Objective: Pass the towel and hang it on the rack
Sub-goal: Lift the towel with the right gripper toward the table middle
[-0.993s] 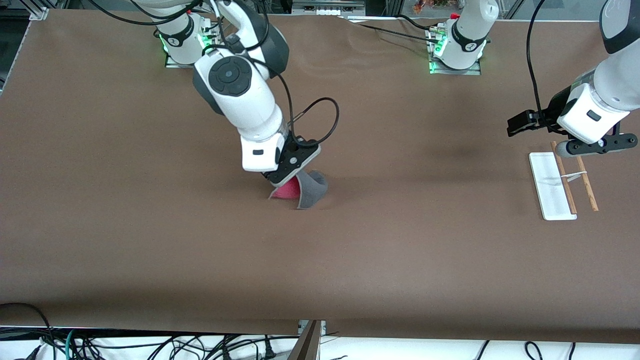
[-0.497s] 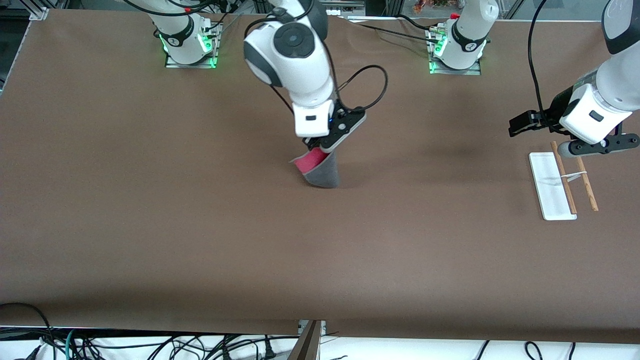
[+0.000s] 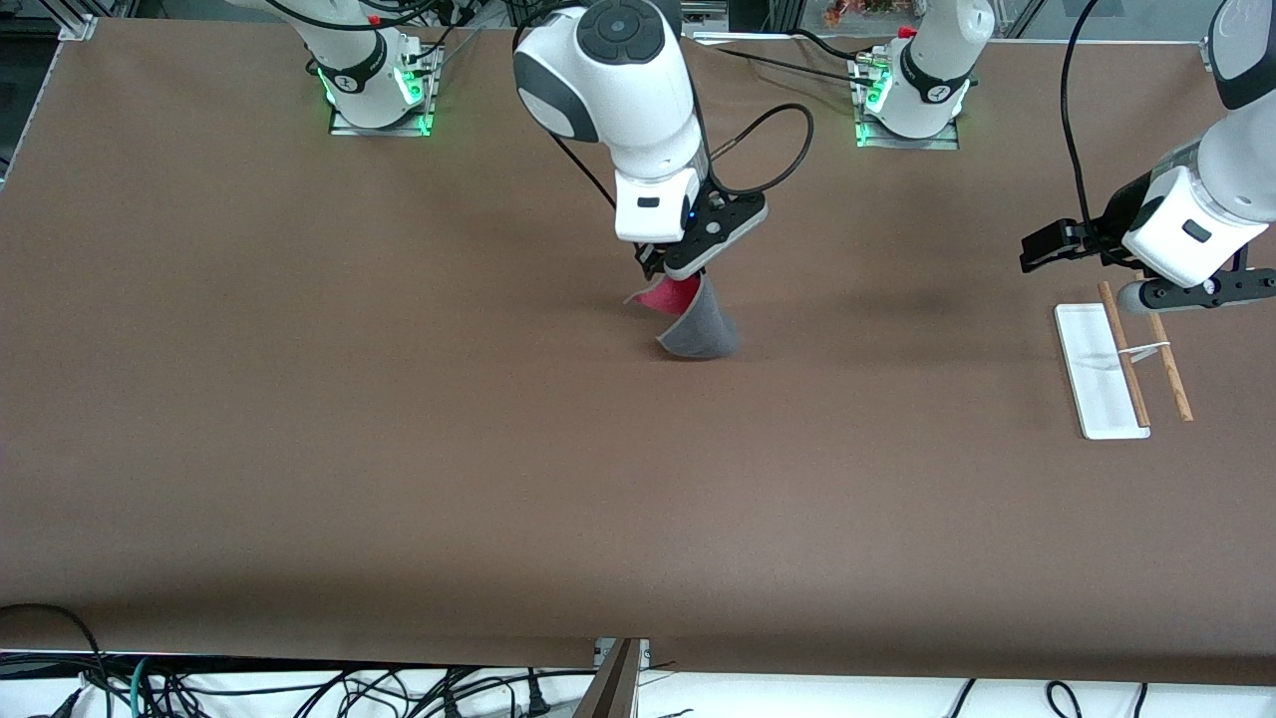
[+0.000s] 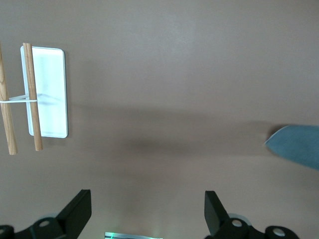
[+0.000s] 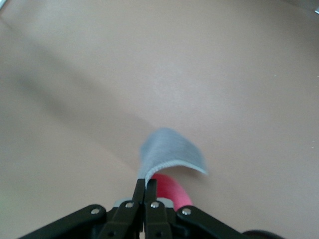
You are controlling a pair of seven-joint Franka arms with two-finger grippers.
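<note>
My right gripper (image 3: pixel 662 275) is shut on one edge of the towel (image 3: pixel 700 329) and holds it over the middle of the table. The towel hangs curled, grey outside and red inside. The right wrist view shows the fingertips (image 5: pixel 151 183) pinched on the towel's (image 5: pixel 172 152) stitched edge. The rack (image 3: pixel 1100 369) has a white base and two brown rods (image 3: pixel 1132 359) and stands at the left arm's end of the table. My left gripper (image 3: pixel 1186 292) hovers open and empty over the rack's farther end. In the left wrist view the gripper (image 4: pixel 146 199) looks down on the rack (image 4: pixel 49 89) and a towel corner (image 4: pixel 299 144).
The brown table (image 3: pixel 399 449) carries nothing else. The two arm bases (image 3: pixel 374 80) stand with green lights along its farthest edge. Cables hang below the nearest edge (image 3: pixel 299 688).
My right gripper has carried the towel toward the left arm's end, farther from the front camera. The left gripper has barely shifted over the rack.
</note>
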